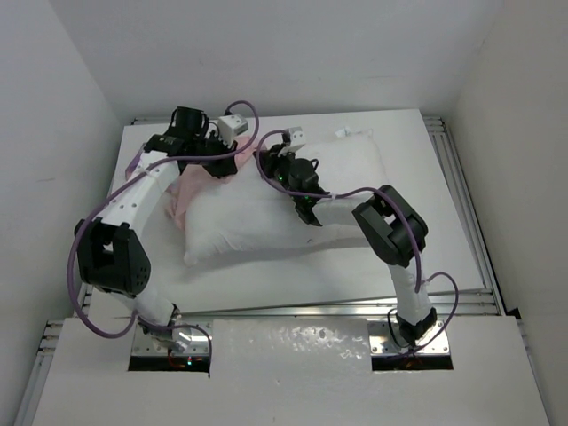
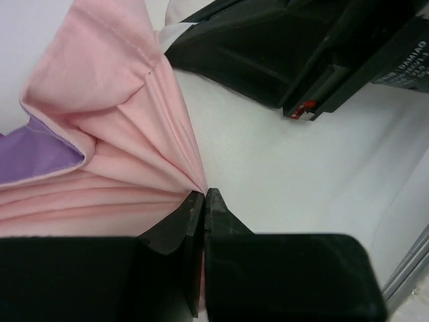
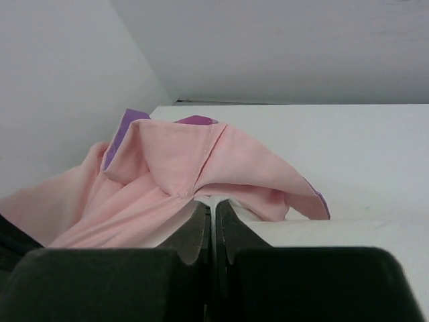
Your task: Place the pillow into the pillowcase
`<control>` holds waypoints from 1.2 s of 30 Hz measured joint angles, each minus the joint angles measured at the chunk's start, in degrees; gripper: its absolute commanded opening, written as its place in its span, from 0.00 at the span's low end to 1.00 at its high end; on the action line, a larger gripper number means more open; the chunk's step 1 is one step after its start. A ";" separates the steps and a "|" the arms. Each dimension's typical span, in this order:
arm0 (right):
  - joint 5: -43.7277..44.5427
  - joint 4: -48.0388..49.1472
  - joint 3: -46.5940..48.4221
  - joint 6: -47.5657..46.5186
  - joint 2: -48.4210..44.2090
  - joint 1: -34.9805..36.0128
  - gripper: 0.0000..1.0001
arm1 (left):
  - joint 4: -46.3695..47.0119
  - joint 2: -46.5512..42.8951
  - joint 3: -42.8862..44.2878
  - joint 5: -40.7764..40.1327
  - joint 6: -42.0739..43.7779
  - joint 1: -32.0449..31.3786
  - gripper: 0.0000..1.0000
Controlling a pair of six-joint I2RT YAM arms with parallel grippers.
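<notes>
Pillowcase (image 2: 114,127): crumpled pink folds, purple edge

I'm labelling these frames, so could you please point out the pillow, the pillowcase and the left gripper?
pillow (image 1: 253,222): top external view, its white middle.
pillowcase (image 2: 120,134): left wrist view, bunched pink inner fabric.
left gripper (image 2: 204,194): left wrist view, between its fingertips.

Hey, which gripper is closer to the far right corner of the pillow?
Right. The right gripper pinches the pillow at its far edge; the left gripper pinches the pillowcase farther left.
</notes>
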 measured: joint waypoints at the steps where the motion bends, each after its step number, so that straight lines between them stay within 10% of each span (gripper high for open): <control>1: 1.38 -0.07 -0.13 0.24 -0.04 0.00 0.00 | 0.59 0.52 0.00 0.35 -0.42 0.00 0.09; 3: 3.72 -0.83 0.02 0.52 -0.04 -0.04 0.00 | 2.01 2.01 0.02 1.14 -1.18 0.00 0.33; 4: 4.66 -1.95 0.55 0.52 0.04 -0.13 0.10 | 2.36 2.86 0.04 1.68 -1.75 0.00 0.55; 7: 6.99 -4.74 3.80 0.07 1.62 -0.98 0.67 | 2.62 5.38 1.14 1.66 -3.58 -0.02 0.78; 10: 2.93 -6.21 5.05 -1.33 2.25 -3.67 0.78 | 2.51 5.81 2.62 -0.09 -4.31 0.28 1.00; 21: -22.47 -31.80 5.86 -17.29 -9.60 -9.25 0.89 | 5.97 -11.80 -2.14 -11.15 -6.78 17.40 0.97; 23: -25.59 -34.97 5.42 -19.47 -12.81 -8.96 0.82 | 5.92 -15.39 -7.54 -13.33 -6.03 17.18 0.73; 24: -26.75 -36.46 5.05 -21.07 -14.45 -8.57 0.70 | 5.20 -16.35 -9.97 -14.19 -5.95 17.18 0.44; 27: -27.28 -42.64 4.61 -29.29 -18.82 -6.01 0.63 | 3.50 -16.76 -16.68 -16.83 -4.55 17.42 0.20; 30: -24.24 -47.45 2.99 -39.58 -22.23 0.55 0.82 | 2.71 -16.39 -22.73 -18.82 -3.02 18.08 0.29; 36: -23.52 -48.09 -8.96 -52.02 -26.56 13.31 0.90 | 3.17 -16.20 -29.07 -20.11 -1.55 18.34 0.58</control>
